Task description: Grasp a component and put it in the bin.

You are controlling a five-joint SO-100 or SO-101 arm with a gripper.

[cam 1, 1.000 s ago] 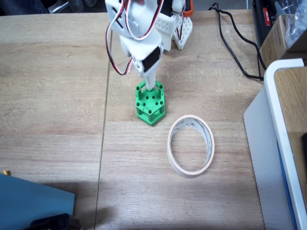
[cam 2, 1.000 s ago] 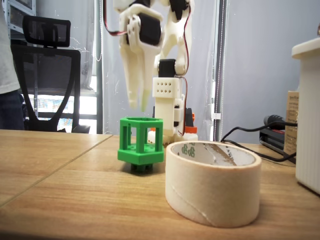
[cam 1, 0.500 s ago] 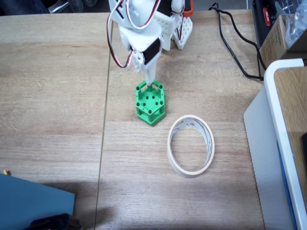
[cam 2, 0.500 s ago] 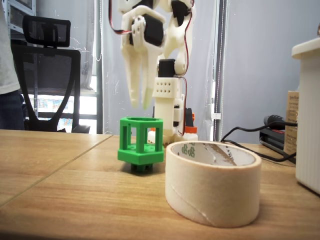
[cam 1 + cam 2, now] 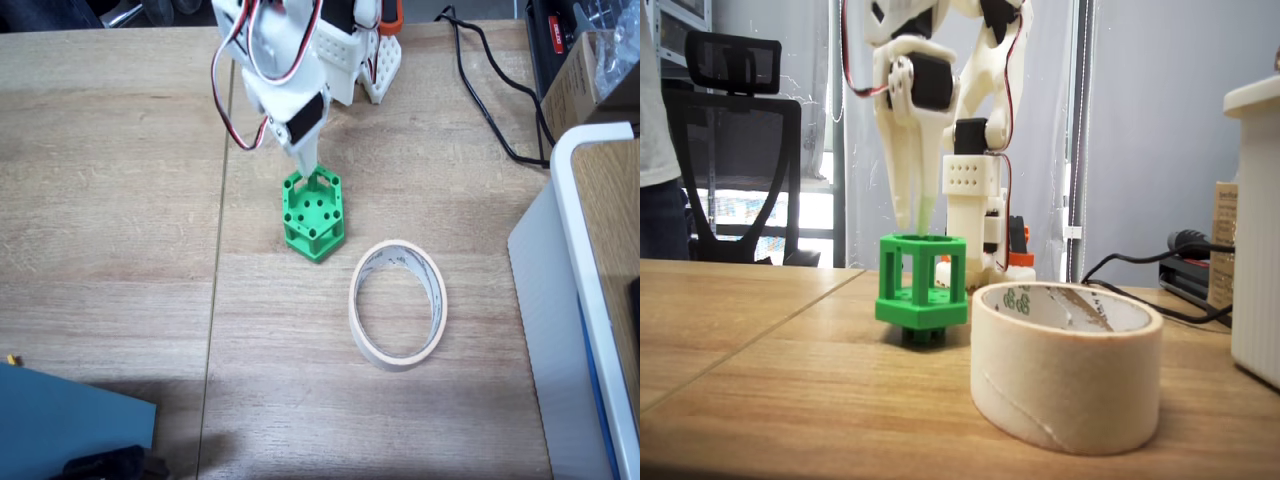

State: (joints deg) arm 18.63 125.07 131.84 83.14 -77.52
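The component (image 5: pixel 313 217) is a bright green hexagonal cage standing upright on the wooden table, with round holes in its top face. In the low fixed view the component (image 5: pixel 922 312) stands left of the bin. The bin (image 5: pixel 398 357) is a cream ring of masking tape lying flat, down and to the right of the component and a small gap away from it. My gripper (image 5: pixel 313 176) points down at the component's far edge. In the low view my gripper (image 5: pixel 917 230) has its tips level with the cage's top rim. The jaws stand part open, holding nothing.
A large white box with a blue edge (image 5: pixel 572 300) fills the right side and shows as a tall white wall (image 5: pixel 1255 240). Black cables (image 5: pixel 490 110) run behind it. The arm's base (image 5: pixel 378 60) stands at the far edge. A blue sheet (image 5: pixel 70 420) lies at the near left corner.
My gripper has come down from well above the component to its top rim, and the small gap between the fingertips has stayed. The component and the bin have not moved.
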